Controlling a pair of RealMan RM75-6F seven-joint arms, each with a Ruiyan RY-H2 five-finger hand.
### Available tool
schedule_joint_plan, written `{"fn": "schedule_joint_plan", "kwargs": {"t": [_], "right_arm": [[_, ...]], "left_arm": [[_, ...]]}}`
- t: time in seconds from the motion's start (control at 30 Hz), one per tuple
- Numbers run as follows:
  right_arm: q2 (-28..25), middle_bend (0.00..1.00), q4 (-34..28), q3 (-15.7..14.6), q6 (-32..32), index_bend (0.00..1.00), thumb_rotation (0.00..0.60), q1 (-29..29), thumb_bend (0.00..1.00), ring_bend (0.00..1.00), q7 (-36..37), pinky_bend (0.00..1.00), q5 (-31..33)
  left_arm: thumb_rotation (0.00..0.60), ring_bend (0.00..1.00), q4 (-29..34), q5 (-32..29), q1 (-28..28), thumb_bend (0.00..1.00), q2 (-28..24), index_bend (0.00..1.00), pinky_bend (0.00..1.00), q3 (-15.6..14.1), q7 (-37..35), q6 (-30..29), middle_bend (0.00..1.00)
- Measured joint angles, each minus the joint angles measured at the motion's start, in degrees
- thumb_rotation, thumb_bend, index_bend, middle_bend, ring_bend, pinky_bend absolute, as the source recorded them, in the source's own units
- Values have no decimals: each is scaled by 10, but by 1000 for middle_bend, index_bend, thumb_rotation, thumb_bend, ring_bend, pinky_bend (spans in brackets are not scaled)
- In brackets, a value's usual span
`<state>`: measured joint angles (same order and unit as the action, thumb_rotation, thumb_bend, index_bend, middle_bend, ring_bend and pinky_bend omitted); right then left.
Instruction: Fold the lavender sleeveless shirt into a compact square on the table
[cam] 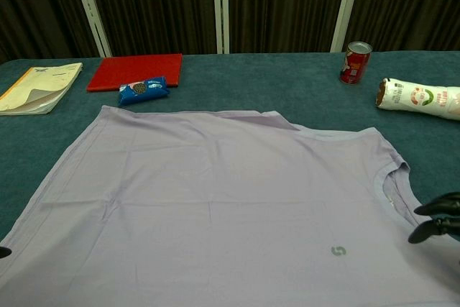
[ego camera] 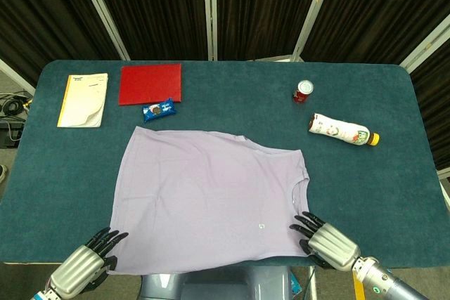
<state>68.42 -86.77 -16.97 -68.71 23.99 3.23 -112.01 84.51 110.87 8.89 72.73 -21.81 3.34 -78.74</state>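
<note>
Lying flat, shirt (ego camera: 207, 198) looks thin, limp, light. Pinch hem corners by both hands' fingers (ego camera: 105, 238), now holding the shirt.

The head view looks down from high above the lavender shirt (ego camera: 207, 198) and shows the whole blue surface (ego camera: 365, 187). The chest view sits low and close behind the shirt (cam: 215, 206), facing the dark curtains (cam: 287, 1). Both views share the shirt and the red can (ego camera: 303, 92) (cam: 355, 62).
</note>
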Motion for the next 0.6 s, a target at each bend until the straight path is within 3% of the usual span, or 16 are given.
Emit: {"fn": "schedule_joint_plan", "kwargs": {"t": [0.4,0.6], "right_arm": [[-20,158,-61,-36,9,691,600,9,488,0,-11,0,-52],[-21,158,-73,-44,19,692,600,12,488,0,-12,0,-58]], "left_arm": [[600,0,34,5,-1,533,-45,683,0,-36,-32,23,0],[600,0,65,5,-2,533,-67,682,0,-46,-15,37,0]]}}
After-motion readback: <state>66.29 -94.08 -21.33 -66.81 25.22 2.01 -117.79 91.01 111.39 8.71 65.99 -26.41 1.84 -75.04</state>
